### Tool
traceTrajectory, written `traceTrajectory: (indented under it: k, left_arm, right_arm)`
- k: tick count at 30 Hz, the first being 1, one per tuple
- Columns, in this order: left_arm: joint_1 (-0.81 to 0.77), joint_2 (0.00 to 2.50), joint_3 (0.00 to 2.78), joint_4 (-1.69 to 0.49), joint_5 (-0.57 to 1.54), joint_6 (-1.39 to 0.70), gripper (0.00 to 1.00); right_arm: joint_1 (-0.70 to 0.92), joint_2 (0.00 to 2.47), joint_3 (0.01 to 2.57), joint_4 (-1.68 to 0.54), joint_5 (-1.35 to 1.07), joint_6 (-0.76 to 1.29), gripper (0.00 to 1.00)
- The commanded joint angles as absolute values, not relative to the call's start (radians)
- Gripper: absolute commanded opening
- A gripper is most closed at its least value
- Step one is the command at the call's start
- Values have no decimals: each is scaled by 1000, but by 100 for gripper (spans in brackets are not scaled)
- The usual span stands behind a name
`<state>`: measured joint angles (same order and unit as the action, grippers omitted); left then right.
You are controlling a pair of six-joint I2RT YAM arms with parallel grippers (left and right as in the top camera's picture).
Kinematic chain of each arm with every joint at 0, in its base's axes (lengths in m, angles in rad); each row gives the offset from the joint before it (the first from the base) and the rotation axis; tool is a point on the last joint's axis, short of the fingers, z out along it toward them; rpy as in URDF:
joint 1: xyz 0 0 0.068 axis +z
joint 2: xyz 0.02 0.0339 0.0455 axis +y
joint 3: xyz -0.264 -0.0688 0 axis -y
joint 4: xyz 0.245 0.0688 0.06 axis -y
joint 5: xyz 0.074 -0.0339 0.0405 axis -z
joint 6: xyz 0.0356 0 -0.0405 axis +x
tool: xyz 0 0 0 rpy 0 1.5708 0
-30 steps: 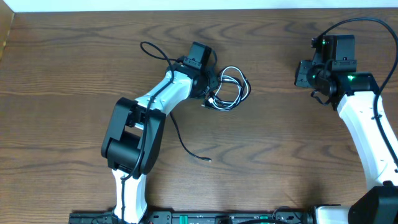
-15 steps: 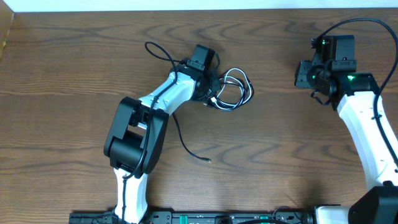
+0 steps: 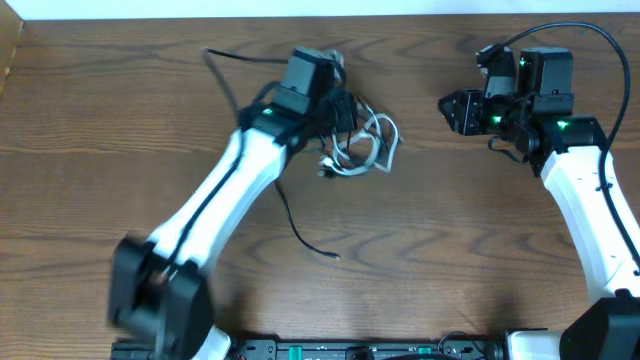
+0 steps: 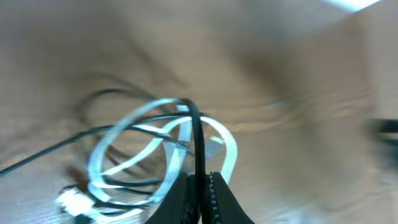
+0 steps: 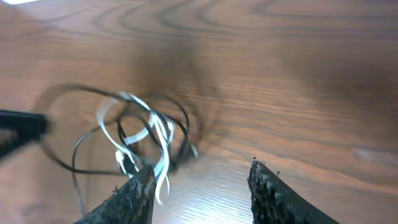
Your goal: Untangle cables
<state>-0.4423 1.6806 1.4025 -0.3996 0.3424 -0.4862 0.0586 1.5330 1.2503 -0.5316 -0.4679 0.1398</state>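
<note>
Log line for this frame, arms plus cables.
left gripper: shut on black cable | right gripper: open, empty | white cable: tangled with black cable

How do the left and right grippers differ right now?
The left gripper is shut on a black cable; the right gripper is open and holds nothing. The left is at the tangle; the right stands apart from it. Both point toward that tangle.

My left arm [image 3: 225,185] and right arm [image 3: 585,200] wear white shells between black joint housings. A thick black wire [image 3: 585,35] arcs over my right wrist, where green lights [image 3: 563,126] glow. My left gripper [image 4: 200,175] and right gripper [image 5: 202,165] have black, tapered, finely ridged fingers.
</note>
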Motion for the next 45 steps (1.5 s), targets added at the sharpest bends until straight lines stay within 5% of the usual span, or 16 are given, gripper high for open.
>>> traceTrajectory:
  k: [1,9,17,19,23,30,35,45]
  left_arm:
    - [-445,1594,1412,-402,399,-469,8]
    - [-445,1549,1412,-235,679,-515,7]
    - [-443,1512,1412,-222,694,-532,7]
    - [-442,1510,1412,-223,693,-532,7]
    - [-442,1510,1412,-227,682,-532,7]
    - [-407,1510,1412,-398,430,-532,8]
    - [-355,1496,1412,-395,464,-537,7]
    - [-337,1290,1412,-298,352,-535,8]
  right_arm:
    - [65,1545,1258,-516,-635,109,47]
    - [162,1549,1258,-505,-650,51,51]
    - [207,1654,1258,-501,-585,87,49]
    - [207,1691,1258,-500,-539,138,43]
    - [205,1735,1258,-490,-507,173,1]
    - [157,1712,1258,-522,-368,257,1]
    - [118,1732,1258,-618,-99,344,1]
    - [116,1895,1256,-621,-88,366,1]
